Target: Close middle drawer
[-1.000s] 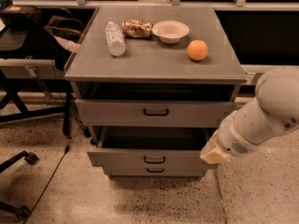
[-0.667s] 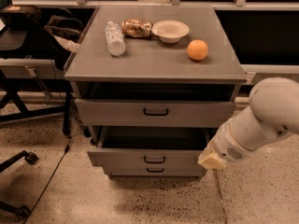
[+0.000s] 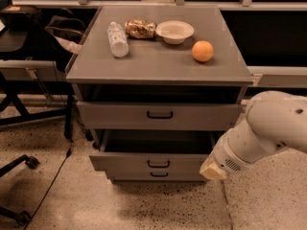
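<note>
The middle drawer (image 3: 144,161) of the grey cabinet is pulled out, its dark inside showing behind the flat front with a small black loop handle (image 3: 159,164). The top drawer (image 3: 159,115) sits above it and the lowest drawer (image 3: 159,175) below it. My white arm comes in from the right. My gripper (image 3: 212,170), seen as a yellowish tip at the arm's end, is at the right front corner of the middle drawer, level with its front.
On the cabinet top (image 3: 158,66) lie a plastic bottle (image 3: 117,39), a snack bag (image 3: 140,28), a white bowl (image 3: 174,31) and an orange (image 3: 202,51). Chairs and a desk (image 3: 29,71) stand at the left, with a cable (image 3: 53,181) on the floor.
My arm and gripper have shifted a little left and down, closer to the middle drawer's right front corner. The drawer front looks about where it was.
</note>
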`<act>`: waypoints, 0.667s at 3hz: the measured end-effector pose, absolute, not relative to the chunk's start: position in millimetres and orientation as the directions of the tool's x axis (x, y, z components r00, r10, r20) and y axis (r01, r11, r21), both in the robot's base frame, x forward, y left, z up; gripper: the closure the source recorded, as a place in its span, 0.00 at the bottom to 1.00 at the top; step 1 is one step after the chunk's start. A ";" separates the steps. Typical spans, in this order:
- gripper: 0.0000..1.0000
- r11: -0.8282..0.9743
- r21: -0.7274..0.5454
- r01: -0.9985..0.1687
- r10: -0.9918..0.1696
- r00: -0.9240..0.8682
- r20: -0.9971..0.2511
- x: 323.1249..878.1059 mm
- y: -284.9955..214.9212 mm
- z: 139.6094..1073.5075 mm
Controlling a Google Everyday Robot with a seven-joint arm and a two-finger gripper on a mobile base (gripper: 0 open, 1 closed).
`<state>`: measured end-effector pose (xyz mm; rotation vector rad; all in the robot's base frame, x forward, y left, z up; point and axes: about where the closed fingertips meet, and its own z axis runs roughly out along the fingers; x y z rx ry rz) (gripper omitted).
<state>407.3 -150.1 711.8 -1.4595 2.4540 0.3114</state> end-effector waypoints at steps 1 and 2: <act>1.00 0.478 0.073 -0.876 -0.783 -0.462 -0.417 405.5 -150.4 701.2; 1.00 0.469 0.149 -0.871 -0.679 -0.463 -0.570 406.2 -150.9 688.6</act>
